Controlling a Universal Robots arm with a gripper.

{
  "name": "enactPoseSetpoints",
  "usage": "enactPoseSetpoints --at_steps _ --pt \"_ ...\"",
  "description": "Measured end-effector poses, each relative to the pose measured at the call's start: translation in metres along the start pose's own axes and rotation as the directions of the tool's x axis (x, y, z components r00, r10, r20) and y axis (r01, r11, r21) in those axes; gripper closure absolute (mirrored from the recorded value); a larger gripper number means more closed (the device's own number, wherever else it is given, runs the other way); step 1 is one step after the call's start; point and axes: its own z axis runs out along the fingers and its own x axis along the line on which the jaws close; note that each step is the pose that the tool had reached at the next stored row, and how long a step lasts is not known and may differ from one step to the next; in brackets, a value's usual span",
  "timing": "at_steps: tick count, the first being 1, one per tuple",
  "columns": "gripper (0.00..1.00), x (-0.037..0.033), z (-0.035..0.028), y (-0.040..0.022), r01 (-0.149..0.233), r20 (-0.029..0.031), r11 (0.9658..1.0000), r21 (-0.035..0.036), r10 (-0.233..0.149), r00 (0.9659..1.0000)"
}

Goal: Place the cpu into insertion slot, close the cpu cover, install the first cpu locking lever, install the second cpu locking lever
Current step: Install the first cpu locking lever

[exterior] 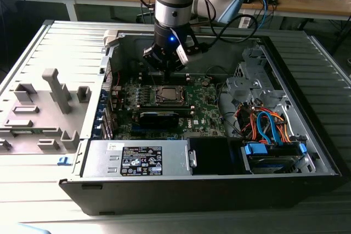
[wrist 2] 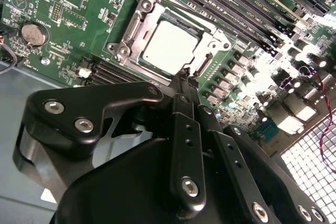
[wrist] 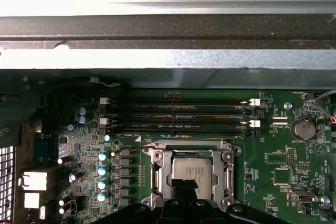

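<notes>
Down inside the open computer case [exterior: 307,135], hovering just above the green motherboard [exterior: 205,110]: the gripper [exterior: 166,65], hanging from the arm at the far side of the insertion slot [exterior: 166,96]. Fingers [wrist 2: 185,129] pressed together in the second wrist view, narrow tips meeting with nothing between them, stopping just short of the socket's edge. Seated in the insertion slot [wrist 2: 137,45], flat and square: the cpu [wrist 2: 169,47], pale silvery face up, also clear in the first wrist view [wrist: 191,171]. Folded down around the chip, framing it on all sides through its window: the cpu cover [wrist 2: 210,40], lying flat on the socket in both wrist views [wrist: 157,169]. Whether either locking lever is latched, cannot tell. Beside the socket, long dark memory slots [wrist: 178,114] running in parallel rows. Near the board's edge, a round coin battery [wrist 2: 32,34]. Toward the exterior view's right, a tangle of orange and blue cables [exterior: 266,124]; nearer, a silver power supply [exterior: 137,158].
</notes>
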Motion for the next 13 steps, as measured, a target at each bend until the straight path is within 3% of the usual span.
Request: enactPoseSetpoints --at_steps 13 --pt "0.89 0.0068 0.0002 0.0001 0.0 0.0 1.0 0.0 0.0 1.0"
